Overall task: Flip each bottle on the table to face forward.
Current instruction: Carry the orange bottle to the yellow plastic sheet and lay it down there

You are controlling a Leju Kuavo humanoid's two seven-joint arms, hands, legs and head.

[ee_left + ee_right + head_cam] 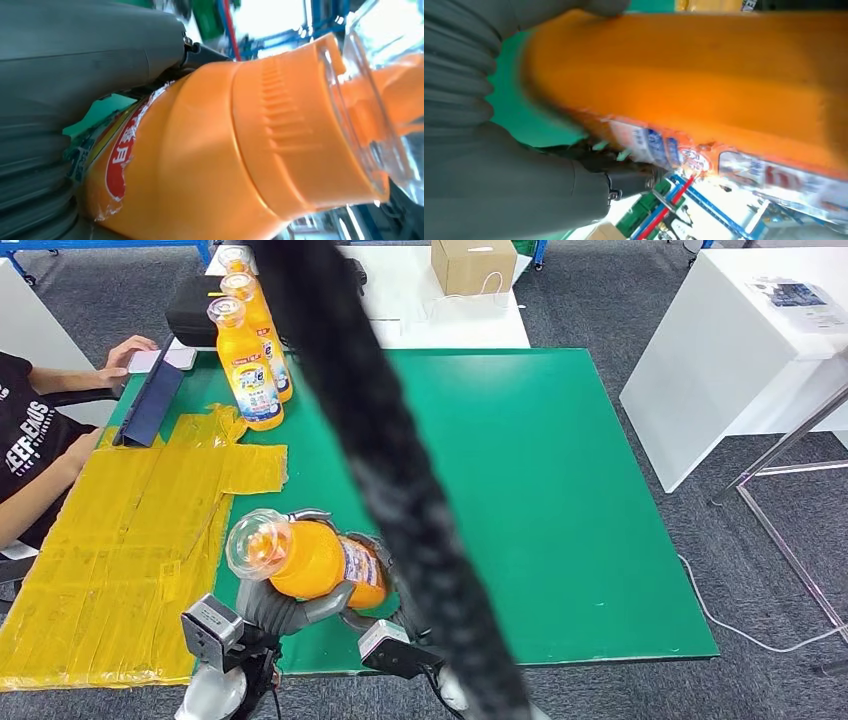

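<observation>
Left wrist cam: orange bottle lying sideways, right up against the lens

The left hand grips it, grey thumb laid over the bottle's side near the red-and-white label. Ribbed orange collar leads to a clear cap. A sliver of green tabletop peeks between.

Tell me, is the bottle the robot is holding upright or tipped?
Tipped. The held bottle lies roughly sideways between the left robot hand and right robot hand, clear cap pointing left.

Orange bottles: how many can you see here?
4. One bottle lies tilted in both robot hands, left hand and right hand. Three standing bottles line up at the table's far left; more may hide behind the black cable.
</observation>
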